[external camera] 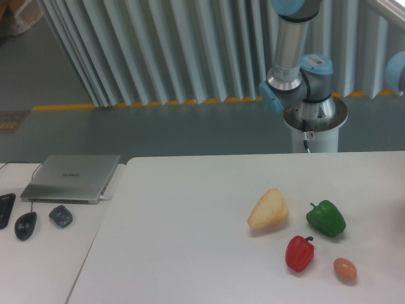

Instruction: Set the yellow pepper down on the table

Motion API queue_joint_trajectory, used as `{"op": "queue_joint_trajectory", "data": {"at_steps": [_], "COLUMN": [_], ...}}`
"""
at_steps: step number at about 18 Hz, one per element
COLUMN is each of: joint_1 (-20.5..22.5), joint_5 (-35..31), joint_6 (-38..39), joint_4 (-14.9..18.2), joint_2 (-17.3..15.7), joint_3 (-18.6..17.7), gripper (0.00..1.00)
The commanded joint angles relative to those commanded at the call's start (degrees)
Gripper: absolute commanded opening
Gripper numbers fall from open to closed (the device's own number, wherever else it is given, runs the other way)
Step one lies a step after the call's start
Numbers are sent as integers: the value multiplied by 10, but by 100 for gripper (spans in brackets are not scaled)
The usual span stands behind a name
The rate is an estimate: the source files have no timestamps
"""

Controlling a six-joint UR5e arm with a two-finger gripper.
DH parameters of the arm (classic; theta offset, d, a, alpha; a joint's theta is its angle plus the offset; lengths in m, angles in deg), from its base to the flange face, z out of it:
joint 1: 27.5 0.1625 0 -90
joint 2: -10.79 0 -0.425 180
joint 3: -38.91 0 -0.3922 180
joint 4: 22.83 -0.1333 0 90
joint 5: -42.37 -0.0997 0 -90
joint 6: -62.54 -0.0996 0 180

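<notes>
The yellow pepper is out of view. The white table (190,240) fills the lower part of the camera view. My gripper is outside the frame on the right. Only the arm's base column and shoulder joints (297,69) show behind the table, plus a bit of blue joint (397,71) at the right edge.
On the table's right side lie a wedge of bread (269,209), a green pepper (326,218), a red pepper (299,253) and a brown egg (345,270). The adjoining desk on the left holds a laptop (73,177) and two mice (43,220).
</notes>
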Motion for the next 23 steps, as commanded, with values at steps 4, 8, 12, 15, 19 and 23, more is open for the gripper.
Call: {"op": "queue_joint_trajectory", "data": {"at_steps": [4,8,12,15,19,23], "joint_1": [12,22,23,20,22,22], "joint_5": [0,-7,-41,-41,-47,-103], "joint_6": [28,1,-56,-64,-84,-82], "joint_4": [-11,-39,-68,-97,-100,-97], "joint_2": [19,31,40,54,58,60], "joint_3": [2,2,0,2,-4,-13], "gripper": [100,100,100,100,100,100]}}
